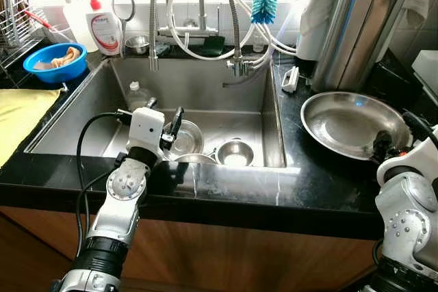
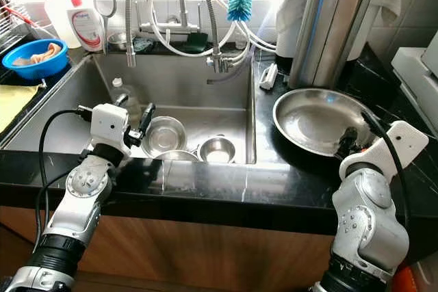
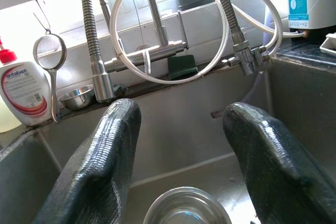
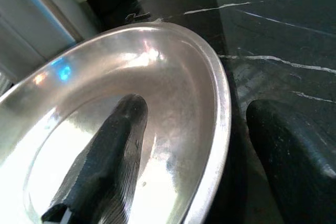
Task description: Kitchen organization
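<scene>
my right claw [image 4: 210, 161] straddles the pan [image 4: 157, 66] rim at the counter's [image 1: 321, 182] right edge, open; left claw [image 3: 184, 145] wide over the sink [image 1: 205, 87] bowl [image 3: 186, 208].

head views down onto sink [image 1: 198, 94]
</scene>
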`<state>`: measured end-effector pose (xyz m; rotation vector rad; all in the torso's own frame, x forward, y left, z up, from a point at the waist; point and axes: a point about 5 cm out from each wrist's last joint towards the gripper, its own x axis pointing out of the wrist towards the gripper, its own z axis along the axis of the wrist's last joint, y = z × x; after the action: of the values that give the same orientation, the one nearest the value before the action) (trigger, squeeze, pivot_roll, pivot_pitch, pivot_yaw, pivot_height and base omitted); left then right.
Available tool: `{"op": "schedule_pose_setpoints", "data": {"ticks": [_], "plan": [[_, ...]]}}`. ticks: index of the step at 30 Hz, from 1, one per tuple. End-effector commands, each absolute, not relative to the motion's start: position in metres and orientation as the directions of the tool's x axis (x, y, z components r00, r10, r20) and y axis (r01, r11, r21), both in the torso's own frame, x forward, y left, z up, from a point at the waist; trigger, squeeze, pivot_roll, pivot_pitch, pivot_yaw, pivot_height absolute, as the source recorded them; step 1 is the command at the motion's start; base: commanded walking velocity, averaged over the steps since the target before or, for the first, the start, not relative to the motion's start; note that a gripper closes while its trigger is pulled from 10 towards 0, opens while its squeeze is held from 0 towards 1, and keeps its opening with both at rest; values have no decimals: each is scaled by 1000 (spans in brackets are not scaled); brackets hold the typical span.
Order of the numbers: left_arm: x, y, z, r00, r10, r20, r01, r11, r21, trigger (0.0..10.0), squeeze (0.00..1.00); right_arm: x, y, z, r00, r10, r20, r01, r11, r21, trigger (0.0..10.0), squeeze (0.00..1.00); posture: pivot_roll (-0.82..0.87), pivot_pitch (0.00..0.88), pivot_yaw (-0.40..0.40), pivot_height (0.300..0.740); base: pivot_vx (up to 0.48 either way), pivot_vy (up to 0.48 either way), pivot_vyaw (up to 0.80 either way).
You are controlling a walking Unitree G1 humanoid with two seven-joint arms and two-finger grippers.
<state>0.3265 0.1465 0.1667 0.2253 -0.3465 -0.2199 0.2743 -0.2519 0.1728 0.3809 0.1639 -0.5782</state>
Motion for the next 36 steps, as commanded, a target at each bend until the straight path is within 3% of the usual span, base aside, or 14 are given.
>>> {"op": "schedule_pose_setpoints", "data": {"ticks": [1,2,3,4,25,36], "plan": [[325,149,170,913,-255,318,167,946,279,10000,0,275,-252,167,821,-491,-290,567,758,322,9373,0,-56,0,41,740,0,0,0],[325,149,170,913,-254,318,166,946,279,10000,0,275,-252,167,822,-490,-289,566,759,323,1294,0,-56,0,41,740,0,0,0],[325,149,170,913,-254,318,166,946,279,10000,0,275,-252,167,822,-490,-289,566,759,323,1294,0,-56,0,41,740,0,0,0],[325,149,170,913,-255,317,167,946,279,10000,0,275,-252,168,823,-490,-288,565,759,324,0,0,-56,0,40,740,0,0,0],[325,149,169,916,-251,312,162,945,282,10000,0,280,-248,168,831,-463,-308,550,766,332,0,0,-54,0,36,740,0,0,0],[326,149,170,916,-248,315,159,946,283,10000,0,286,-239,176,874,-405,-267,481,799,362,0,0,-53,0,36,740,0,0,0]]}}
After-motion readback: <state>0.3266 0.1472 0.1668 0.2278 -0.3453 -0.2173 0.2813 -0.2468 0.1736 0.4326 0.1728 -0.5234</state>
